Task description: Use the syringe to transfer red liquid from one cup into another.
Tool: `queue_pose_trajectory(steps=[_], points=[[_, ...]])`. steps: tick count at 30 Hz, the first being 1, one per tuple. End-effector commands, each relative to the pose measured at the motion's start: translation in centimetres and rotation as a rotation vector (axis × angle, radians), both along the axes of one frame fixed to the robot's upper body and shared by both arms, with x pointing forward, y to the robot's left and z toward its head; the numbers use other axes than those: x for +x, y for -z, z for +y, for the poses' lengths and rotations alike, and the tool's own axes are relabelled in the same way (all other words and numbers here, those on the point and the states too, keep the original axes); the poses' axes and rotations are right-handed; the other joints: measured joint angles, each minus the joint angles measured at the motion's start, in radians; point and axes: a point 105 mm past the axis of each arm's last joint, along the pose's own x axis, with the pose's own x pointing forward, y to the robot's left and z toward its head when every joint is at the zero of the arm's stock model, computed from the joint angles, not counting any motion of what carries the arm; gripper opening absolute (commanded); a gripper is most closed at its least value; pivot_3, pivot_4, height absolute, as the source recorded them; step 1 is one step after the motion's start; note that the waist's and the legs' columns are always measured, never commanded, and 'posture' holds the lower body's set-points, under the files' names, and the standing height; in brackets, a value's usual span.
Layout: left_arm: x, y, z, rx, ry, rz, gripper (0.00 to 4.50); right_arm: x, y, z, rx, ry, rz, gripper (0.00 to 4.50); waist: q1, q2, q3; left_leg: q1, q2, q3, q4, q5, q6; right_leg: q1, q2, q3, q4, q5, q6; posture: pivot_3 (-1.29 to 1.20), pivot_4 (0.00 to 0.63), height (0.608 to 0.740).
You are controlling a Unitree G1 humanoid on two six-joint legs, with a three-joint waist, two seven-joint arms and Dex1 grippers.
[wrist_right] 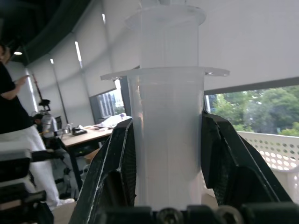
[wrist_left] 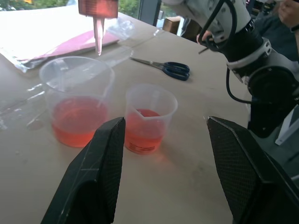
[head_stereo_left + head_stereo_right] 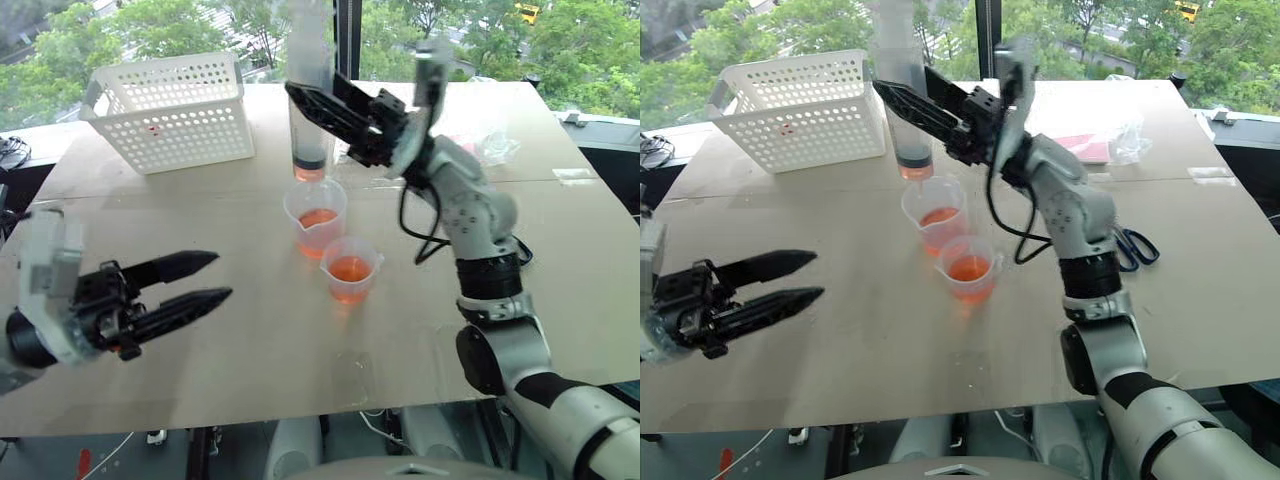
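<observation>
Daylight pours in through the windows (image 3: 450, 40) behind the table (image 3: 250, 340), leaving the trees outside bright and washed out. The tabletop is evenly lit, with soft, faint shadows. The red liquid (image 2: 77, 122) glows, lit through. The syringe (image 1: 170, 135) is backlit and hazy, the room behind it dim and blurred.

Right end effector (image 3: 908, 103) holds syringe (image 3: 906, 90) upright above larger cup (image 3: 933, 213).

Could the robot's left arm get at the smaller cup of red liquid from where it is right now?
Probably yes. The left gripper hangs open, and bare table lies between it and the smaller cup. The syringe, held by the right gripper, hangs over the bigger cup, out of the way.
</observation>
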Motion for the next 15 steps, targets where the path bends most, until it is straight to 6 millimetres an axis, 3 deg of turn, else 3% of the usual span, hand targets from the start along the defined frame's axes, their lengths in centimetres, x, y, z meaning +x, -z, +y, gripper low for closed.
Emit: queue_pose_trajectory(steps=[1,5,10,15], points=[[-0.4,-0.6,-1.4,-0.018,0.058,-0.048,2.8,-2.8,-0.5,-1.6,0.006,-0.087,-0.047,1.45,0.002,0.0,0.0,0.0,0.0,0.0,0.0,0.0,0.0,0.0,0.0,0.0,0.0,0.0,0.0,0.0,0.15,0.74],[-0.4,-0.4,-2.0,-0.002,0.097,-0.045,2.8,-4.2,1.5,-2.7,-0.053,-0.097,-0.029,1.45,0.001,0.001,0.0,0.001,-0.002,0.001,0.0,0.0,0.0,0.0,0.001,0.0,0.001,-0.002,-0.003,0.0,0.15,0.74],[0.2,-0.6,-2.6,0.001,0.132,-0.048,2.8,-3.3,6.3,-2.1,-0.156,-0.005,0.002,1.45,-0.003,0.001,0.0,0.002,-0.001,0.006,0.0,0.0,0.0,0.001,0.003,0.001,0.001,-0.003,-0.004,0.0,0.15,0.74],[1.2,-1.8,-2.9,0.007,0.145,-0.07,2.8,-2.0,7.7,-1.6,-0.16,0.065,-0.008,1.45,-0.003,0.001,0.0,0.002,-0.001,0.008,0.001,0.0,0.0,0.0,0.003,0.003,0.001,-0.003,-0.004,0.0,0.15,0.74]])
